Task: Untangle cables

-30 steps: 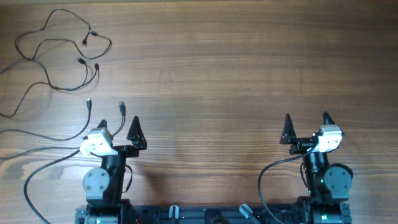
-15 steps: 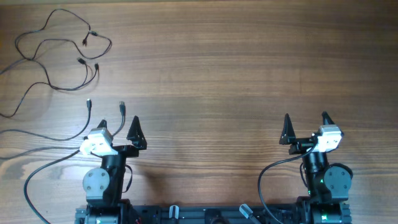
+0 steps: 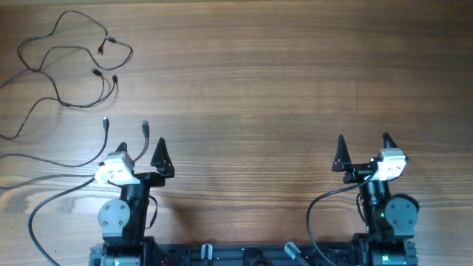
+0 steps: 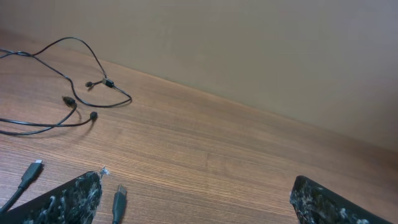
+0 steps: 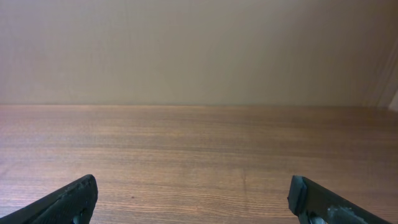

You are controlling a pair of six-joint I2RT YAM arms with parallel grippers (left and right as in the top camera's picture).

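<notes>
Your thin black cables (image 3: 98, 50), loosely looped wires with small plugs, lie at the far left corner of the brown wooden table (image 3: 281, 81), ahead of and to the left of the left gripper (image 3: 142, 151). Its jaws are spread wide and hold nothing. Two plug ends (image 3: 145, 125) lie just beyond its fingertips, pointing away from the robot. The right one's lead runs back under the arm, where you lose sight of it.

The right gripper (image 3: 363, 144), also spread and empty, is well apart from the cables and its wrist view shows only bare wood, so I judge the left arm the one to reach. Several strands run off the left edge. At the crossings you cannot tell which wire lies on top.
</notes>
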